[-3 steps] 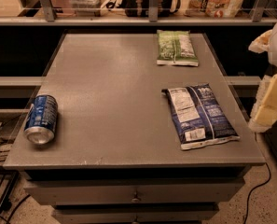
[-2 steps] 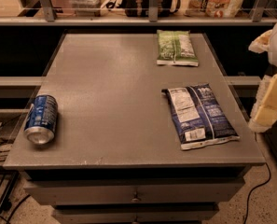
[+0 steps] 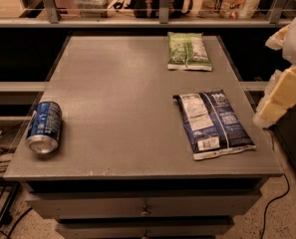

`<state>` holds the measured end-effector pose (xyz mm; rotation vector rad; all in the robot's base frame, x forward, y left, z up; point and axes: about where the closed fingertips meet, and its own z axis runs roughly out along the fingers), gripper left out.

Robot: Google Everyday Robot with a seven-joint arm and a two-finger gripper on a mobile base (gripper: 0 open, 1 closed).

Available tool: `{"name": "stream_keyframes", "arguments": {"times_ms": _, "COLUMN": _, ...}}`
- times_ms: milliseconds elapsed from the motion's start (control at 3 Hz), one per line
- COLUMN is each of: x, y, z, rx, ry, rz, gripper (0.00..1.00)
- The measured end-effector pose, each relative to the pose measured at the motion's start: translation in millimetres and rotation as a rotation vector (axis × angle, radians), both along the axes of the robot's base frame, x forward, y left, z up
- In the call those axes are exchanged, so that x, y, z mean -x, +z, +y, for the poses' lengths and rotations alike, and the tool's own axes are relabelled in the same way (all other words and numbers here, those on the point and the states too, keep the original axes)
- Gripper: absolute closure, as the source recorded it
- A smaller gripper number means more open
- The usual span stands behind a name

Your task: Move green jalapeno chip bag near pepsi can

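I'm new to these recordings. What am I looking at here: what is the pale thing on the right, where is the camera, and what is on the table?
There is one picture, from one camera looking down on a grey table from its front. Where the camera is mounted is not on record.

The cream-coloured shape at the right edge is the robot's gripper, the end of its single arm. It hangs beside the table's right side, touching neither bag.

Three things lie on the table. A green bag lies flat at the far right. A dark-blue bag lies flat at the front right. A pepsi can lies on its side at the front left.

Nothing is held. The job is to bring the green bag near the can. That is not yet done, as they sit at opposite corners.
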<state>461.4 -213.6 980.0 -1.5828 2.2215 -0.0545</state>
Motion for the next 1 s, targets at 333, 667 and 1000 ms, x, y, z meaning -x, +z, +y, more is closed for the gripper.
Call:
{"name": "stream_keyframes", "arguments": {"times_ms": 333, "x": -32, "y": 2, "z": 0, "rx": -0.071, "ry": -0.040, "rz": -0.048, "gripper": 0.00}}
{"name": "stream_keyframes", "arguments": {"times_ms": 667, "x": -75, "y": 0, "z": 0, "rx": -0.176, "ry": -0.100, "rz": -0.109, "gripper": 0.00}}
{"name": "stream_keyframes", "arguments": {"times_ms": 1000, "x": -75, "y": -1, "z": 0, "rx": -0.177, "ry": -0.100, "rz": -0.109, "gripper": 0.00}}
